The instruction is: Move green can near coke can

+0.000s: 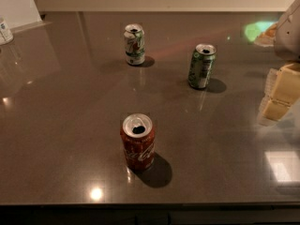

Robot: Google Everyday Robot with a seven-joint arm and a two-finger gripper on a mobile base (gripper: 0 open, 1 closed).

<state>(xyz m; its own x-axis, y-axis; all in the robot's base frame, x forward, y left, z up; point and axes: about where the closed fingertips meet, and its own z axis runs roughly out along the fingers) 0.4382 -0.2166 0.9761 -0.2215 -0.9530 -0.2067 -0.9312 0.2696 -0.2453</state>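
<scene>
The green can [201, 65], dark green with pale label patches and an open silver top, stands upright on the dark countertop [65, 125] at the right of centre. The coke can [138, 143], red with white script and an open silver top, stands upright nearer the front edge, well apart from the green can. My gripper [280, 95] shows at the right edge of the camera view, to the right of the green can and a little nearer the front, apart from it and holding nothing I can see.
A mostly white can [134, 44] with green and red markings stands upright at the back, left of the green can. A small white container [4, 30] sits at the far left edge. The counter's front edge runs along the bottom.
</scene>
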